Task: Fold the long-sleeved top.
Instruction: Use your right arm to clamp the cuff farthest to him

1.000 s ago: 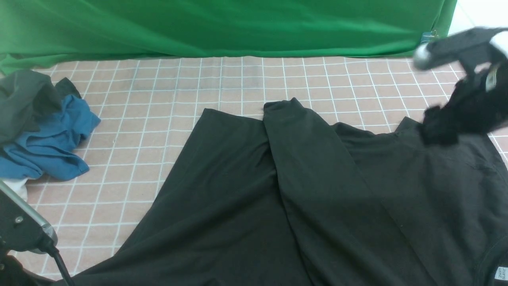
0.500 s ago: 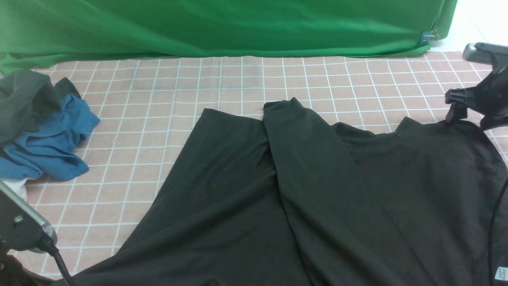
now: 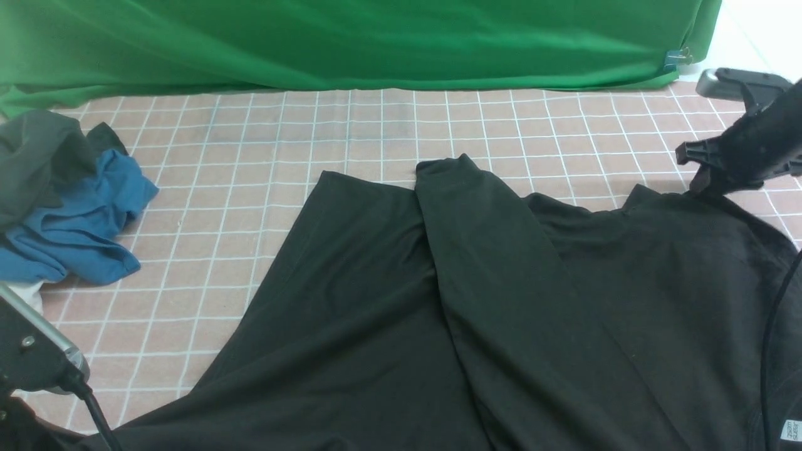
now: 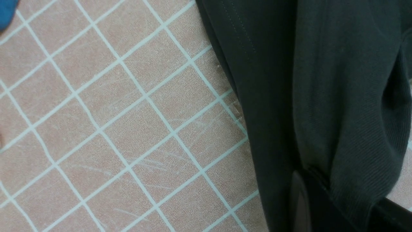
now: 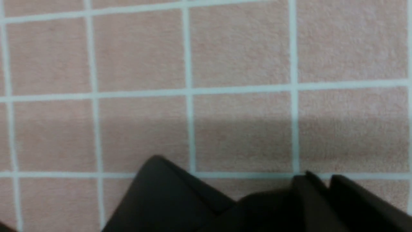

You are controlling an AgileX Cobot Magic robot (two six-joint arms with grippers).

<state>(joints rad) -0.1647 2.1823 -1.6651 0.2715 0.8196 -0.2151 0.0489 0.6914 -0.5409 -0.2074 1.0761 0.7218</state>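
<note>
The long-sleeved top (image 3: 501,300) is black and lies spread over the near half of the mat, with one sleeve folded across its middle and a white collar label (image 3: 791,431) at the near right. My right gripper (image 3: 697,178) is down at the top's far right corner. In the right wrist view its tips (image 5: 322,180) are pressed together on the black cloth edge (image 5: 161,193). My left gripper (image 4: 338,206) is shut on a bunched fold of the top (image 4: 338,96), next to the stitched hem. In the front view both arms show, the left at the near left and the right at the far right.
A blue garment (image 3: 81,225) and a dark grey-green garment (image 3: 37,156) lie piled at the far left. A green backdrop (image 3: 351,44) hangs along the back. The pink gridded mat (image 3: 250,156) covers the table.
My right gripper came down from the upper right to the top's far right corner, stood open there, and has now shut. The top and the left arm have hardly moved.
</note>
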